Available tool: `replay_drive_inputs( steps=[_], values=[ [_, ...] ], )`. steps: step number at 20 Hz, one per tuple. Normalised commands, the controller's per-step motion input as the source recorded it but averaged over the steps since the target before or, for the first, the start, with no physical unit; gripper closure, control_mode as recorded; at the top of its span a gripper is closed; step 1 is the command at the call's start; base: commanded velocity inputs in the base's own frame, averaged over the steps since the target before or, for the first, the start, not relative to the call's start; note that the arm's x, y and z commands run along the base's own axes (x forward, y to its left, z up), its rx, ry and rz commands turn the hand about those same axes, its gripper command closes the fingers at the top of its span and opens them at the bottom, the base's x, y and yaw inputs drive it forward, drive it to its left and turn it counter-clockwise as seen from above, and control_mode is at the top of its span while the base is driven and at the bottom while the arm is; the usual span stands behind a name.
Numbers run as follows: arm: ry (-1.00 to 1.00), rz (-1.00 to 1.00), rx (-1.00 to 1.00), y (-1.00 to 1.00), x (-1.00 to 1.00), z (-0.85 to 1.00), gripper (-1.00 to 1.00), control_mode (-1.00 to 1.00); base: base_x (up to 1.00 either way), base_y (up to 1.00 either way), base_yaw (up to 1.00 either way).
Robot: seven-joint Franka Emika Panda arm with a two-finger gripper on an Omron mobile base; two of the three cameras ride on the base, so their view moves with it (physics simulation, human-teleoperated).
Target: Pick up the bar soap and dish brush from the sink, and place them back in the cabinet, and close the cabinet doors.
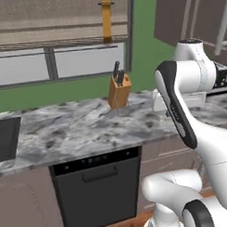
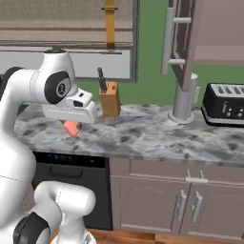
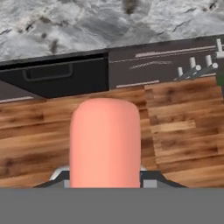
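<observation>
Clamped on the bar soap [image 3: 105, 144], the gripper [image 3: 105, 181] shows in the hand view with the salmon-pink block standing up between its jaws and hiding the finger tips; beyond the soap lies a wooden floor [image 3: 183, 127], and above that run a black dishwasher front [image 3: 57, 76], a row of low brown cupboards [image 3: 162, 63] with short grey handles, and the grey marbled counter [image 3: 87, 22] along the top.

From the left base view, the white arm [image 1: 179, 99] bends across the right side, out over the counter [image 1: 78, 126]; the hand itself is partly hidden behind the arm's links; a wooden knife block [image 1: 119, 89] stands on the stone near the green wall; the dishwasher [image 1: 97, 185] sits under the counter edge; a dark corner of the sink [image 1: 6, 137] shows at the far left; a mauve-brown cabinet door [image 1: 195, 15] with a grey bar handle hangs at the upper right.

From the right base view, the hand [image 2: 71, 112] hangs over the counter [image 2: 143, 133] left of the knife block [image 2: 109, 97], and the soap [image 2: 71, 127] pokes out pink beneath it, held clear of the stone; a cabinet door [image 2: 183, 43] with a long grey bar handle stands open at the upper right; a black toaster [image 2: 224, 105] rests on the counter beneath the cabinet [image 2: 219, 28]; a grey upright cylinder [image 2: 183, 102] stands just left of the toaster.
</observation>
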Motion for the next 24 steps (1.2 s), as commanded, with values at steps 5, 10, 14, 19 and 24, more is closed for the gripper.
replay_drive_inputs(
  steps=[5,10,14,19,24],
  values=[
    [0.00,0.00,0.00,0.00,0.00,0.00,1.00,1.00,0.00,-0.88,0.23],
    [0.00,0.00,0.00,0.00,0.00,0.00,1.00,1.00,0.00,-0.87,0.15],
    [0.00,0.00,0.00,0.00,0.00,0.00,1.00,1.00,0.00,-0.78,0.11],
    [0.00,0.00,0.00,0.00,0.00,0.00,1.00,1.00,0.00,-0.60,0.04],
    [0.00,0.00,0.00,0.00,0.00,0.00,1.00,1.00,0.00,-0.64,0.05]
  ],
)
